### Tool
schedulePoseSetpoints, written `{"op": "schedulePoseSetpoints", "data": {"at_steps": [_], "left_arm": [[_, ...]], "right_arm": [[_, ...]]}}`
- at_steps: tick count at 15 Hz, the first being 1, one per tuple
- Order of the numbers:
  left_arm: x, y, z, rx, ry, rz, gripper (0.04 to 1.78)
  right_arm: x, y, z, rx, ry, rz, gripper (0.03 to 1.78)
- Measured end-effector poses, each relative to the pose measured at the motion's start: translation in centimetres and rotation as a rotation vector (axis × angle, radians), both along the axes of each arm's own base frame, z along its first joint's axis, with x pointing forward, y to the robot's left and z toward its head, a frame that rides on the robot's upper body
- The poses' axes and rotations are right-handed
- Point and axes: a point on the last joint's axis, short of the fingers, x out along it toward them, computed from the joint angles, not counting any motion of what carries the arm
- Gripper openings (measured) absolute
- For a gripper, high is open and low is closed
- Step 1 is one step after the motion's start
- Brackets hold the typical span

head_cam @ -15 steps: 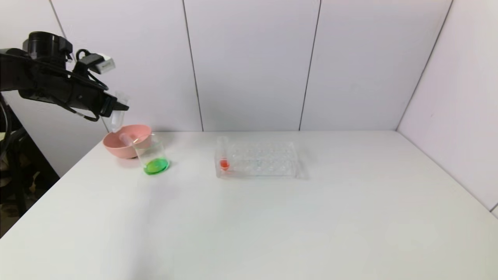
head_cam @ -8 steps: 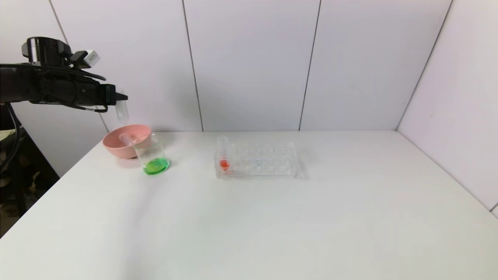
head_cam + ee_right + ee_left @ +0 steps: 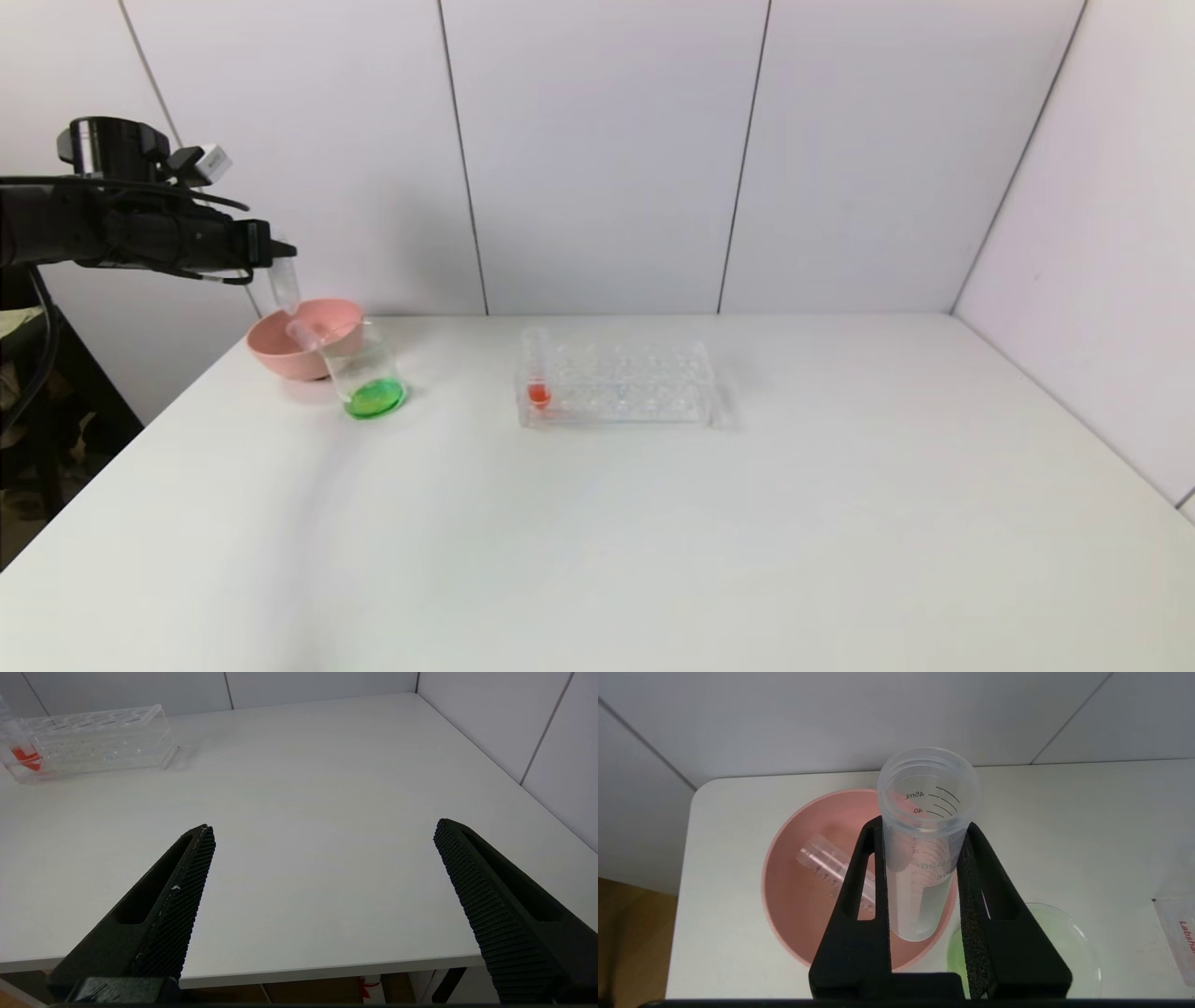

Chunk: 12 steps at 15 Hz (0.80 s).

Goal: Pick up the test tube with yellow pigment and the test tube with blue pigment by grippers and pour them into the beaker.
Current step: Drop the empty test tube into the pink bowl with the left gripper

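Note:
My left gripper is shut on an empty clear graduated test tube, which hangs upright, mouth up, just above the pink bowl. A second empty tube lies slanted inside that bowl. Beside the bowl stands the beaker with green liquid at its bottom. The test tube with yellow pigment and the test tube with blue pigment are these two emptied tubes. My right gripper hangs open over the table's front edge, away from everything.
A clear tube rack sits mid-table with one red-liquid tube standing at its left end. White wall panels close off the back and the right side.
My left wrist has levelled out, turning the held tube from tilted to upright. It has then come down a little over the pink bowl.

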Motion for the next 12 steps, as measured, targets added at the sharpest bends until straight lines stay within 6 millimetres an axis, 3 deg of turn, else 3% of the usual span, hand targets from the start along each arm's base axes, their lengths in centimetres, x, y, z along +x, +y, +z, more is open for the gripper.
{"op": "schedulePoseSetpoints", "data": {"at_steps": [3, 6, 8, 12], "left_arm": [[0.31, 0.33, -0.55, 0.004, 0.01, 0.003, 0.44], [0.38, 0.74, -0.8, 0.003, 0.015, 0.009, 0.58], [0.45, 0.65, -0.85, 0.003, 0.015, 0.006, 0.81], [0.42, 0.78, -0.84, 0.01, 0.012, 0.002, 1.44]], "right_arm": [[0.0, 0.0, 0.0, 0.0, 0.0, 0.0, 1.71], [0.0, 0.0, 0.0, 0.0, 0.0, 0.0, 1.71], [0.0, 0.0, 0.0, 0.0, 0.0, 0.0, 1.71], [0.0, 0.0, 0.0, 0.0, 0.0, 0.0, 1.71]]}}
